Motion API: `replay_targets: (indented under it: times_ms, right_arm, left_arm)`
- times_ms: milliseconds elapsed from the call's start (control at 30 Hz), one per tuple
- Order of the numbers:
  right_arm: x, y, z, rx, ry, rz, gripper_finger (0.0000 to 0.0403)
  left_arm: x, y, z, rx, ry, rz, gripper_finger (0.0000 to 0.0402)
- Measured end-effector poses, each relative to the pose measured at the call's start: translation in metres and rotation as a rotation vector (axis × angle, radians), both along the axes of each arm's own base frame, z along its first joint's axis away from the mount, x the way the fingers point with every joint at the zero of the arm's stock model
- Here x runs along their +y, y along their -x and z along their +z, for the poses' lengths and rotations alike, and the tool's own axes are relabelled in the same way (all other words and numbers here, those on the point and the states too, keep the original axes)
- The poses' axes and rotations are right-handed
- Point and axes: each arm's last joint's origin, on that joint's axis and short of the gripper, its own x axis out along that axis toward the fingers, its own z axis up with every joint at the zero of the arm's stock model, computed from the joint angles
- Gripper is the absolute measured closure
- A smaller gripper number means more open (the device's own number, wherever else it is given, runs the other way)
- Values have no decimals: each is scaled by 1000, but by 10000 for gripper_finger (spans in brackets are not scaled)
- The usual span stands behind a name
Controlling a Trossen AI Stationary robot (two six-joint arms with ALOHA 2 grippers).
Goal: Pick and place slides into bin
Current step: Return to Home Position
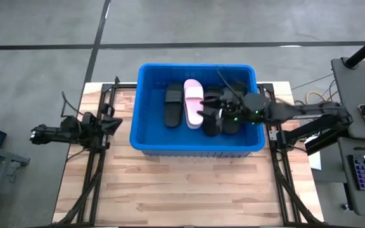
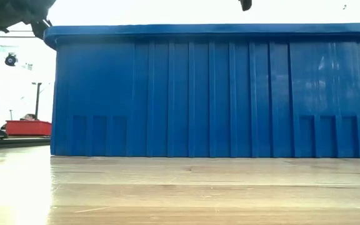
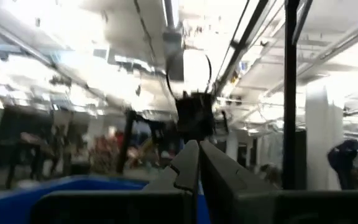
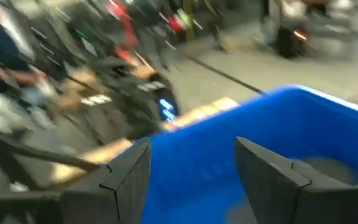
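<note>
blue plastic, the bin (image 1: 195,149) stands mid-way across the wooden table (image 1: 189,190), with the pink slide (image 1: 192,101) and the black slides (image 1: 173,106) lying inside it. the right gripper (image 1: 215,115) hangs over the bin's right half, fingers spread and empty. the left gripper (image 1: 109,123) waits at the table's left edge, fingers pressed together on nothing. to go home cleanly, the right arm should probably stay above the rim while swinging back, so it snags no strap. no brand, label or writing can be read.
</note>
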Motion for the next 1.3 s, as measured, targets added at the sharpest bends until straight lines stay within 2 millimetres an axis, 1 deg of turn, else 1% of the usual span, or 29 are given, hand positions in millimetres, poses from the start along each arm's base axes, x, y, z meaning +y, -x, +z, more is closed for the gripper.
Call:
replay_targets:
  times_ms: [100,167,200,300,400,433,467,567,633,800,967,1100,1233,1300]
  right_arm:
    - [2,-8,-23,-180,-4,61,191]
    - [2,-6,-35,-253,15,58,208]
    - [2,-3,-39,-286,40,56,223]
    - [1,15,-48,-322,79,53,284]
    - [1,44,-62,-318,81,57,358]
    - [2,54,-66,-325,85,65,376]
    - [2,65,-72,-330,85,69,383]
    - [2,96,-84,-386,70,79,390]
    - [4,110,-93,-407,66,96,393]
    - [8,136,-111,-447,115,112,394]
    - [6,161,-135,-597,174,79,394]
    - [6,175,-155,-707,204,86,394]
    - [5,176,-161,-656,224,87,394]
    - [5,175,-165,-610,217,91,394]
  left_arm:
    - [0,2,2,-26,-46,24,401]
    - [0,3,5,-49,-76,39,401]
    - [0,3,5,-52,-87,45,401]
    - [0,2,4,-39,-91,47,401]
    - [0,2,3,-33,-92,47,401]
    - [0,2,3,-23,-93,46,401]
    - [0,1,2,-19,-93,46,401]
    - [0,1,2,-13,-87,57,401]
    - [0,0,0,-10,-85,60,401]
    - [1,0,-1,-5,-80,71,401]
    - [1,-1,-3,3,-69,90,401]
    - [1,-1,-3,5,-69,91,401]
    - [1,-1,-4,16,-69,94,401]
    - [1,-3,-8,48,-68,100,401]
